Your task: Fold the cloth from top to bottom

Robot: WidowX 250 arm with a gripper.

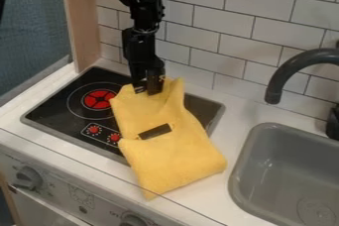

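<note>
Across Stovetop [53, 113] and Counter [242, 116], Yellow Cloth [175, 155] Lies Creased

The black gripper [149, 90] hangs at the cloth's upper end; whether it is open or closed, or holds fabric, cannot be told. A red-marked burner [98, 99] sits beside the cloth, a gray sink [242, 170] to its right.

Black cooktop [53, 108] sitting in white counter [233, 128], showing red burner mark [98, 99] | Grey sink [271, 165] lying to the right | Dark faucet [291, 66] arching at sink's back | Grey knob [28, 176] protruding below counter | Wooden post [83, 17] standing beside white tiled wall [248, 27]
</note>
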